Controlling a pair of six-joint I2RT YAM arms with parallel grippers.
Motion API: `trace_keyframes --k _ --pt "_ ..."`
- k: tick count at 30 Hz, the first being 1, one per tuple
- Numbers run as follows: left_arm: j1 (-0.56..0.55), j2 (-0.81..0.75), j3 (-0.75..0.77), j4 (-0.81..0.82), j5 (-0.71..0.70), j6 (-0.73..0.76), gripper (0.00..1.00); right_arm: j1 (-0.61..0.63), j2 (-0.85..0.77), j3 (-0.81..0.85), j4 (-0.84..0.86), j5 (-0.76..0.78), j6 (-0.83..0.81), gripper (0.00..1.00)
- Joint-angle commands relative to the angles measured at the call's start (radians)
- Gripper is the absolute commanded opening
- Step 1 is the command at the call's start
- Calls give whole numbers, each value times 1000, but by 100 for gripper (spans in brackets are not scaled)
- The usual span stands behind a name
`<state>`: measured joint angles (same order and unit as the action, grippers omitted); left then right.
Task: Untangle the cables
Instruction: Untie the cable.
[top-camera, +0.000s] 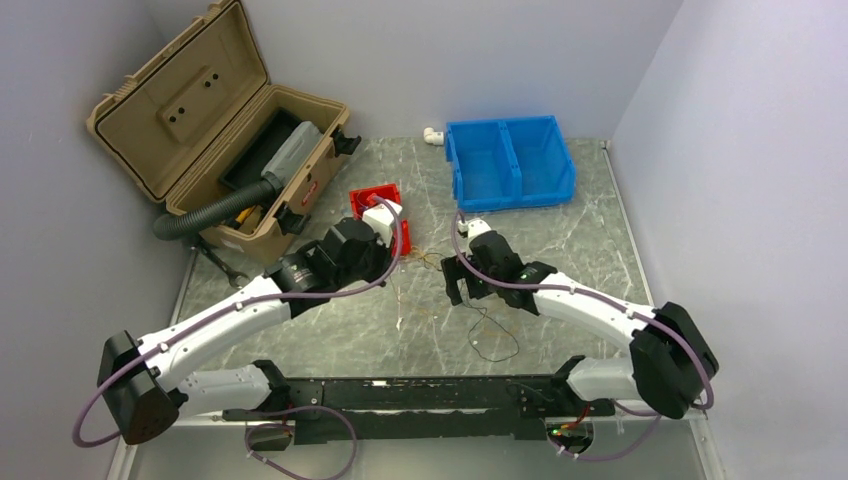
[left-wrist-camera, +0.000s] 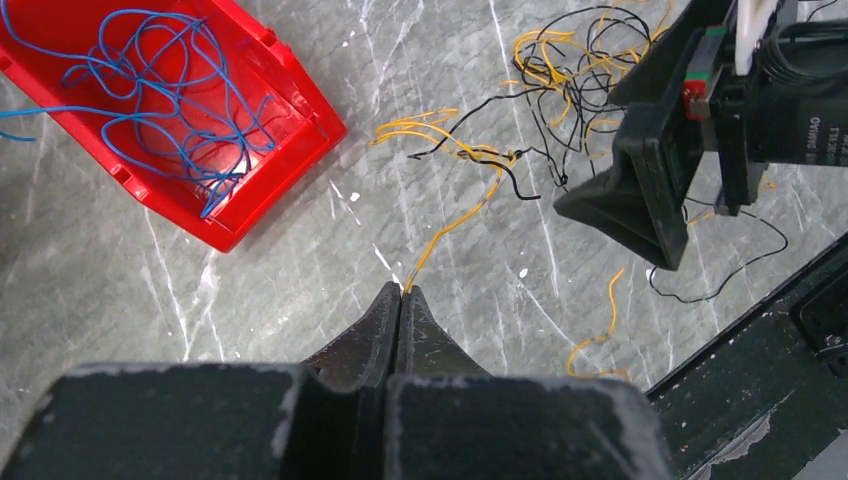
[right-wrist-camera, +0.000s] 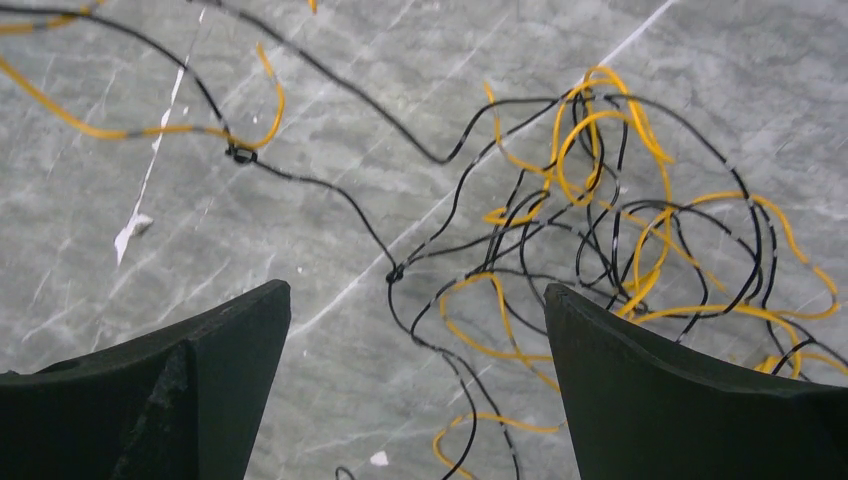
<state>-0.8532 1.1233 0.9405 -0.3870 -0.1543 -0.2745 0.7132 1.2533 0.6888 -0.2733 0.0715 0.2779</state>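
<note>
A tangle of thin black and yellow cables (right-wrist-camera: 600, 200) lies on the grey marble table, also seen in the left wrist view as the tangle (left-wrist-camera: 570, 70). My right gripper (right-wrist-camera: 418, 300) hangs open just over its left part, with strands on the table between the fingers. My left gripper (left-wrist-camera: 402, 290) is shut, pinching the end of a yellow cable (left-wrist-camera: 455, 222) that runs up into the tangle. Blue cables (left-wrist-camera: 170, 80) lie in a red bin (left-wrist-camera: 270, 205). From above, the right gripper (top-camera: 460, 285) faces the left arm's wrist across the strands.
A loose black strand (top-camera: 495, 335) loops near the front rail (top-camera: 400, 395). A short yellow piece (left-wrist-camera: 600, 330) lies by that rail. At the back stand an open tan toolbox (top-camera: 200, 120) with a black hose (top-camera: 210, 210), and a blue bin (top-camera: 510, 160).
</note>
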Motion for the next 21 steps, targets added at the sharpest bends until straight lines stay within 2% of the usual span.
trace_keyframes --k 1,7,9,11,13,14,16,17,21 --pt "12 -39 -10 10 23 4 0 1 47 43 164 51 -25 100" --pt "17 -62 -12 21 29 0 0 3 173 61 239 70 -8 96" --pt "22 -70 -5 13 23 -1 0 4 192 53 252 118 26 90" --pt "29 -81 1 1 14 -5 0 2 192 44 237 210 78 72" --pt "41 -102 -1 -9 12 -6 0 -3 161 16 233 313 126 45" --pt "48 -116 -4 -13 8 -9 0 -14 138 -2 227 348 158 29" --pt "69 -151 -16 -16 -4 -18 0 -63 76 -36 209 378 225 7" --pt "84 -170 -21 -20 -14 -26 0 -97 44 -62 199 376 258 1" --pt "154 -255 -36 -39 -52 -71 0 -244 -102 -131 156 376 355 0"
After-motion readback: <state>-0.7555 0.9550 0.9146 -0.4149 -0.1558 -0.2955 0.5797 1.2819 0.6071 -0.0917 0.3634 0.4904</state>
